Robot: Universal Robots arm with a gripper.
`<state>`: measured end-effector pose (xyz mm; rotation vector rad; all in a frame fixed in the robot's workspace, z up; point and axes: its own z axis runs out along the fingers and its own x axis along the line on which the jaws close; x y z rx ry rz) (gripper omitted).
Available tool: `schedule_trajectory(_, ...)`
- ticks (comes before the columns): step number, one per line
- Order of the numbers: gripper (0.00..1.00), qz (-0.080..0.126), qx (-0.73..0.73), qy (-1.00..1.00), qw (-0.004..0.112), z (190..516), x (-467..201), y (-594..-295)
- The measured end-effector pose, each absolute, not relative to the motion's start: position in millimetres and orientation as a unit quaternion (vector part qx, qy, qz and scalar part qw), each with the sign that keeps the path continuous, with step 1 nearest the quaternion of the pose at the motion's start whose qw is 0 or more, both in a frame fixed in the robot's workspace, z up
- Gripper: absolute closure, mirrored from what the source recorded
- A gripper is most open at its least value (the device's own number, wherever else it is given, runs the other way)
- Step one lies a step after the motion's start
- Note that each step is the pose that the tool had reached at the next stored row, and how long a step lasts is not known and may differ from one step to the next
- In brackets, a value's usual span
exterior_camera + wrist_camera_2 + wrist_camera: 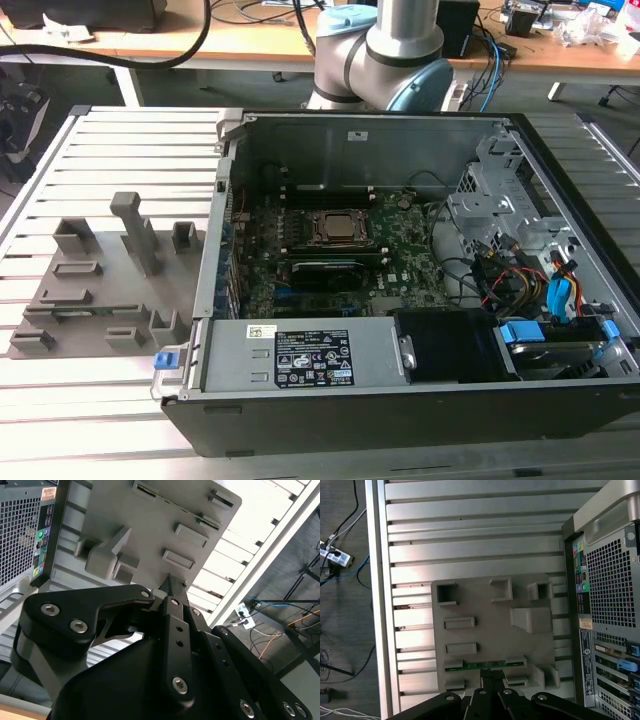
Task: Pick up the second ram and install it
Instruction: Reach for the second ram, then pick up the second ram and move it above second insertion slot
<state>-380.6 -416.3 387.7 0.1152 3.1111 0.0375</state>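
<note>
So the open black desktop computer case [400,425] is lying on its side on the slatted aluminium table [110,130]. The large green motherboard [400,265] and its square metal CPU socket [335,228] are facing up. The silver labelled power supply box [310,357] is sitting along the wall nearest the exterior camera. The flat grey plastic holder plate [95,295] is lying just beside the case on the exterior view's left, with its tall grey post [135,225] sticking up. The grey-and-blue robot arm [395,40] is rising behind the case.

The first wrist view is adding the useful bit. The second ram [480,664], a long thin green circuit-board stick, is sitting in the holder plate and showing as a narrow green strip. It's lying between two small grey end blocks [454,664], with more blocks crowding in just beside it. The black gripper [491,674] is hanging right at the middle of that stick.

The second wrist view is looking along the gripper [170,580] as it's pointing at the plate, and it's also catching the loose floor cables [270,635] past the table edge. Honestly can't tell whether the gripper is apart, together or clamping the stick.
</note>
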Motion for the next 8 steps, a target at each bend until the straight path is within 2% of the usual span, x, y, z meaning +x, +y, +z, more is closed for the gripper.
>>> schedule_trajectory(8,0.89,0.012,0.037,0.999,0.014,387.7,-380.6,-416.5)
